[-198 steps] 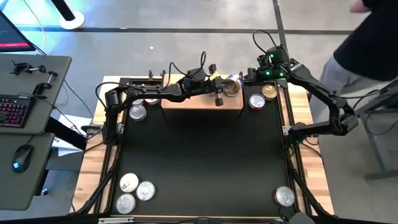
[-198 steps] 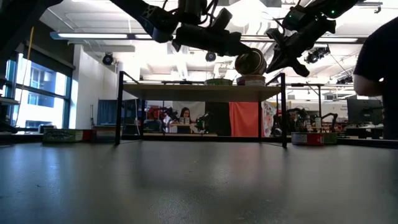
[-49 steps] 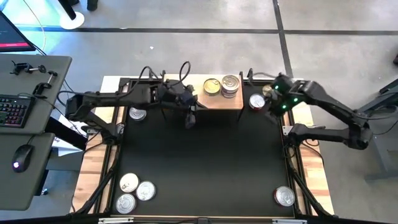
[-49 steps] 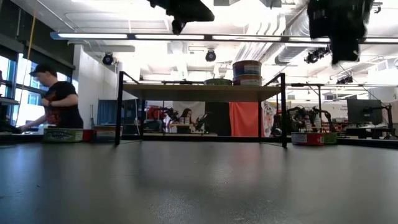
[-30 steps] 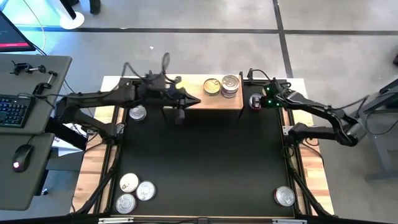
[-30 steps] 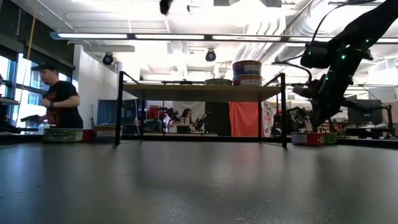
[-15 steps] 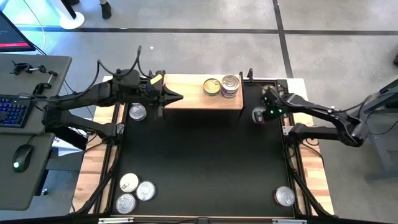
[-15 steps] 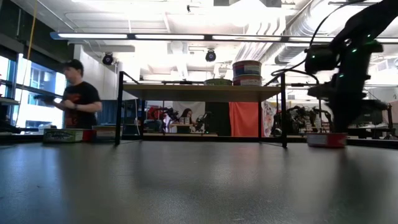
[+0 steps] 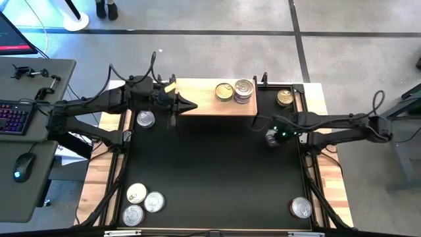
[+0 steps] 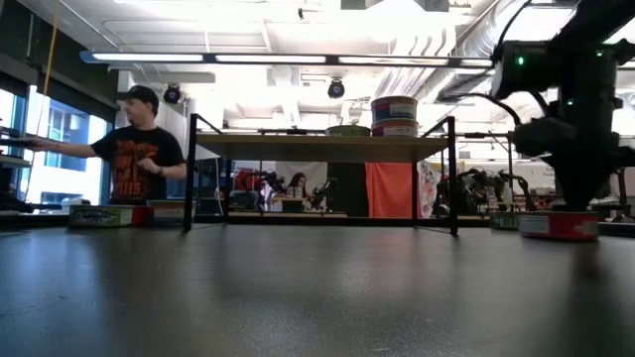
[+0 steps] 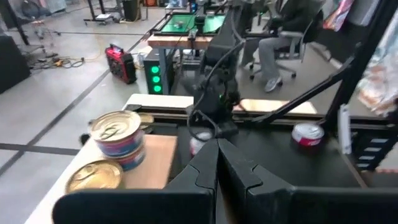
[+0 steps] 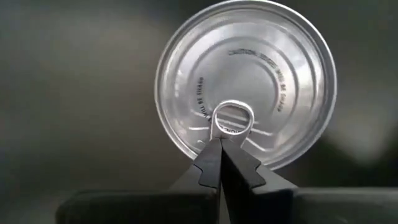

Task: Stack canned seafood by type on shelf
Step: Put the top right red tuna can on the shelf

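Note:
The shelf (image 9: 214, 105) stands at the table's far edge. On it sit a gold-lidded can (image 9: 224, 92) and a stack of two silver-lidded cans (image 9: 243, 90). My right gripper (image 9: 273, 137) is shut and points down onto a red-sided can (image 10: 559, 226), which hangs just above the black mat (image 9: 210, 171) toward the near side of the shelf's right end. My left gripper (image 9: 195, 105) hovers shut above the shelf's left end and touches nothing. More cans lie on the mat: a gold-lidded one (image 9: 285, 97), one (image 9: 145, 119) at the far left, three (image 9: 141, 203) at the near left and one (image 9: 301, 208) at the near right. My right gripper comes from above, and its shut fingertips (image 12: 214, 152) meet the can's silver lid at the pull ring (image 12: 233, 118). I cannot tell whether they hook into the ring. The can hangs upright with its base just off the mat.
Black frame rails (image 9: 306, 151) run along the mat's right and left sides. Beyond the table's far edge a person (image 10: 144, 149) stands in the room. A desk with a keyboard (image 9: 16, 115) is to the left of the table.
My right gripper has gone from beside the shelf's right end toward the table's near edge, tipping to point more steeply down. The can under it has been carried along with it just above the mat and stayed upright. My left gripper has drawn back a little toward the table's left edge.

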